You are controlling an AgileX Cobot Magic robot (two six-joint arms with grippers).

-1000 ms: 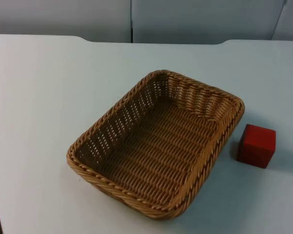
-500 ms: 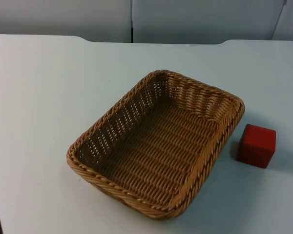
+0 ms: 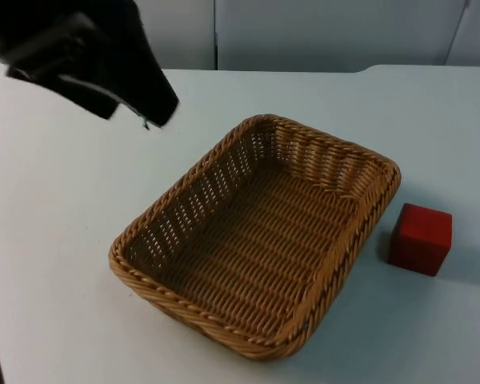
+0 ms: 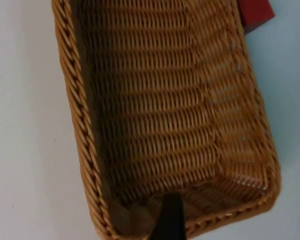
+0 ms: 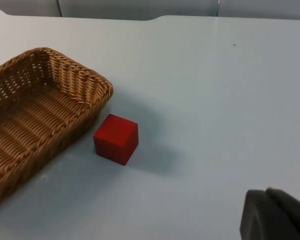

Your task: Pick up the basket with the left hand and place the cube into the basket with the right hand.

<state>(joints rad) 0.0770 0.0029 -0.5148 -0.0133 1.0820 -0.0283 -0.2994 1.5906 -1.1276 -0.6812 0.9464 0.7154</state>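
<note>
From the top, the left gripper (image 3: 148, 112) hung above the white table (image 3: 56, 240), up-left of the wicker basket (image 3: 256, 236); the red cube (image 3: 420, 238) sat just beside its right wall. Left wrist: basket (image 4: 165, 115) below; finger spread unclear. Right wrist: right gripper's spread unclear, cube (image 5: 116, 138) beside basket (image 5: 35, 115)

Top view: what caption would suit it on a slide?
The left hand hangs above the table beside an empty wicker basket, a red cube waiting just outside it.
</note>
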